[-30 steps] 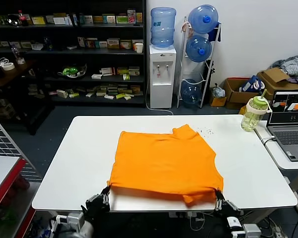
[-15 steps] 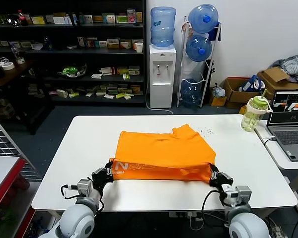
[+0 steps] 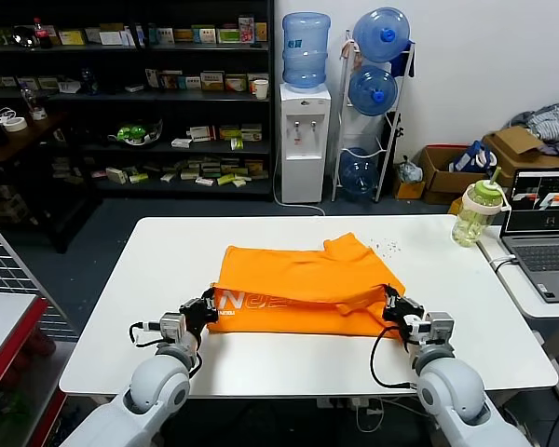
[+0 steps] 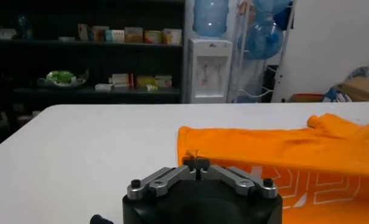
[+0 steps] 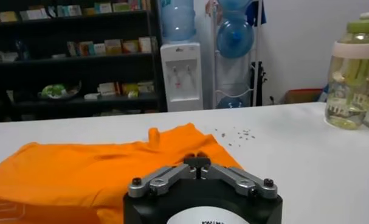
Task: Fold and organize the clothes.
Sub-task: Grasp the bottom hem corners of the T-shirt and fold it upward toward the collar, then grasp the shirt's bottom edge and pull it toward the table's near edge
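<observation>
The orange T-shirt (image 3: 303, 279) lies on the white table (image 3: 158, 279), its near hem folded up and back so the white logo (image 3: 252, 302) shows on the folded strip. My left gripper (image 3: 208, 306) is shut on the hem's left corner; in the left wrist view (image 4: 196, 163) a bit of orange cloth sits between the tips, and the shirt (image 4: 281, 146) stretches away. My right gripper (image 3: 388, 299) is shut on the hem's right corner; in the right wrist view (image 5: 197, 159) the tips are pressed into the shirt (image 5: 81, 170). Both hold the hem just above the shirt's near part.
A green-lidded water bottle (image 3: 476, 212) stands at the table's far right corner, also in the right wrist view (image 5: 353, 73). A laptop (image 3: 546, 237) sits on a side table at the right. Small dark crumbs (image 3: 388, 248) lie beyond the shirt. Shelves and a water dispenser (image 3: 304, 140) stand behind.
Both grippers have carried the near hem from the table's front edge away over the shirt, folding it. The logo side has come into view.
</observation>
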